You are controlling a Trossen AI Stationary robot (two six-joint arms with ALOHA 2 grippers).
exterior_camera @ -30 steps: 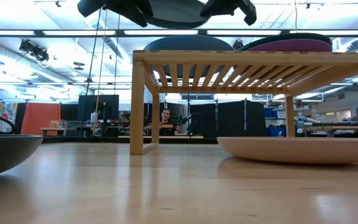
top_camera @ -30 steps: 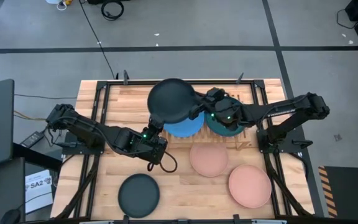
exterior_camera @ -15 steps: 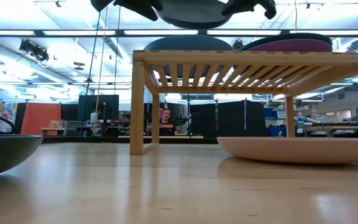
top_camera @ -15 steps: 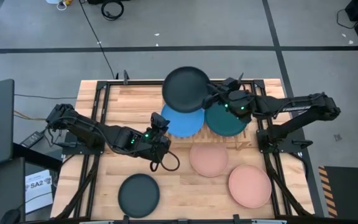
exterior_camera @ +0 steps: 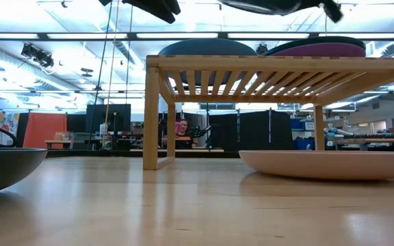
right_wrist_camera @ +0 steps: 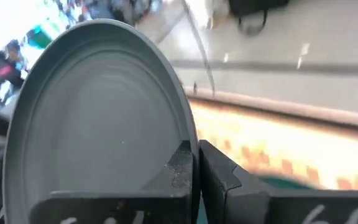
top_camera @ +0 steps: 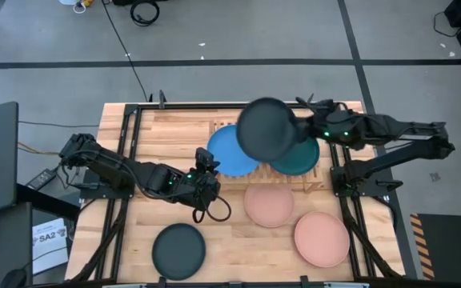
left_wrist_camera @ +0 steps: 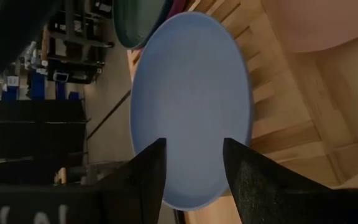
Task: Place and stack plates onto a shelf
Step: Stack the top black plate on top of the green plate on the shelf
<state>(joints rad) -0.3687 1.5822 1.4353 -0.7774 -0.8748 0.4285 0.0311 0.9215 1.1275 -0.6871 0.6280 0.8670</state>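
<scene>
Charcoal-black round matte plate (top_camera: 267,129) hangs above the light slatted wooden shelf (top_camera: 314,182), pinched at its rim by the right tool (top_camera: 301,130) (over the dark teal plate (top_camera: 298,158)). Left tool (top_camera: 208,162) gapes empty beside the bright blue plate (top_camera: 230,150).

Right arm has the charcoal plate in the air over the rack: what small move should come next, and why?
Probably carry it a little further over the dark teal plate and lower it. The right gripper is shut on the charcoal plate, which hangs above the shelf, overlapping both the teal and the blue plate. The left gripper stands open, clear beside the blue one.
</scene>
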